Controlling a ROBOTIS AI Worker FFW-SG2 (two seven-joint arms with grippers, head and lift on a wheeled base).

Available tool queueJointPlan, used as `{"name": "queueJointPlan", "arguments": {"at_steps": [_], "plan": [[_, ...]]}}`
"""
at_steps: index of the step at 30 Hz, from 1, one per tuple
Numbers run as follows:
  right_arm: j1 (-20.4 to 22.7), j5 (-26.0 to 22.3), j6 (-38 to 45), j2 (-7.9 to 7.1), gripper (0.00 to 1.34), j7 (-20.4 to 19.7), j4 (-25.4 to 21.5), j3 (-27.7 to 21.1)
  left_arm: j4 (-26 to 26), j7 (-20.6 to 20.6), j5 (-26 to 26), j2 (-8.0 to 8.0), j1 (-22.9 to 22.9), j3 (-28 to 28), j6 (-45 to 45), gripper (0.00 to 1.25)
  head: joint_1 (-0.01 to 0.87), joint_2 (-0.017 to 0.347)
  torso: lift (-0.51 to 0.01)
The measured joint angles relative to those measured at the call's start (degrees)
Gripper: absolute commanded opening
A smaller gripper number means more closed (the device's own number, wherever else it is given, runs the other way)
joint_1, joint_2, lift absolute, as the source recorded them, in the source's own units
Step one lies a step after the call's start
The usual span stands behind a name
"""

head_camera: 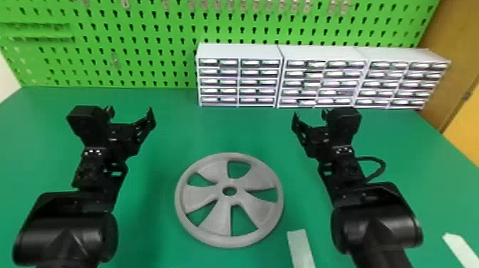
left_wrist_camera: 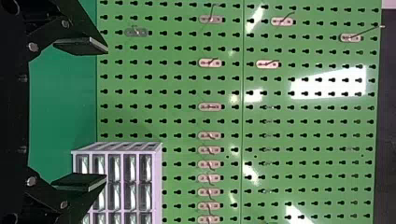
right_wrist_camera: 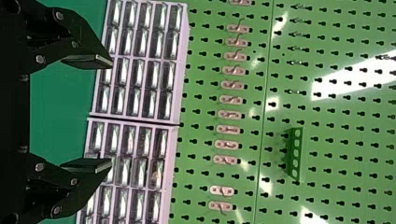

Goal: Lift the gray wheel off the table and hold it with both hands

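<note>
Looking at the gray wheel (head_camera: 218, 221), we have it lying flat on the green table (head_camera: 242, 132), between the two arms and nearer the robot than either gripper. It's round, so we see no long axis; the axle line through the hub hole runs straight up from the tabletop, one face up. Five broad spokes: one points toward the robot, slightly left, and one opening faces away, slightly right.

Left gripper (head_camera: 131, 114) is beyond the wheel on its left, fingers spread wide, nothing between them. Right gripper (head_camera: 309, 116) is beyond it on the right, also wide and empty. Both are apart from the wheel.

From the head view we get the wheel, plus a pale strip (head_camera: 301, 249) near its right side and a second strip (head_camera: 461, 247) at the table's right. From the left wrist view we get a hook with a long pin (left_wrist_camera: 351, 38) on the pegboard (head_camera: 142, 46) and a dark area past the board's edge. From the right wrist view we get a green holed bracket (right_wrist_camera: 296, 154) on the board and two adjoining drawer cabinets (right_wrist_camera: 180, 70).
</note>
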Motion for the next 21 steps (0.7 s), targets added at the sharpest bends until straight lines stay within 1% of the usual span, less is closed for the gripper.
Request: {"name": "queueJointPlan", "arguments": {"at_steps": [21], "plan": [[-0.3, -0.3, 1.6, 0.01, 0.83, 0.0, -0.35, 0.2, -0.18, 0.0, 0.08, 0.0, 0.0, 0.21, 0.0, 0.95, 0.711, 0.015, -0.098]]}}
